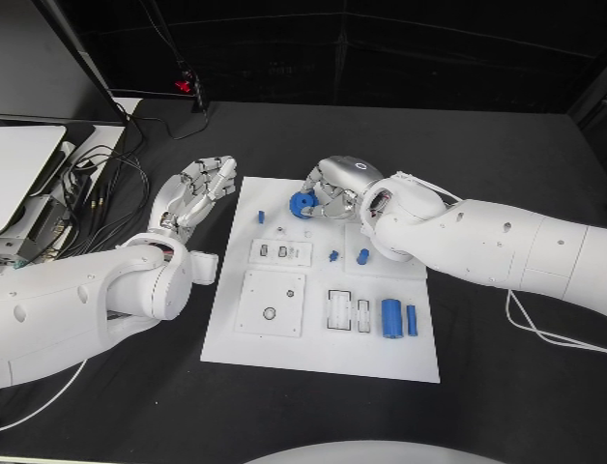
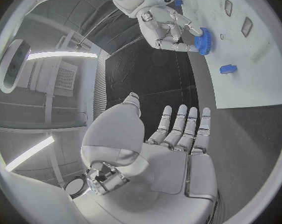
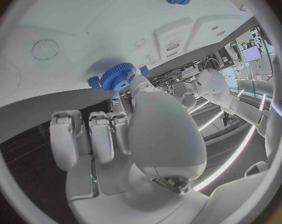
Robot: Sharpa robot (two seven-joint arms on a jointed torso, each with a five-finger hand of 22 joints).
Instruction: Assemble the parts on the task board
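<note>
Over the task board (image 1: pixel 388 362)'s far edge, right hand (image 1: pixel 340 190) is pinching a blue gear (image 1: pixel 303 203), guessing it needs lining up on its peg next; left hand (image 1: pixel 202 188) hangs loose beside the board, fingers spread

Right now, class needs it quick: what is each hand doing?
Left hand: open, fingers spread, holding nothing, beside the task board.
Right hand: holding the blue gear in its fingers.
</note>
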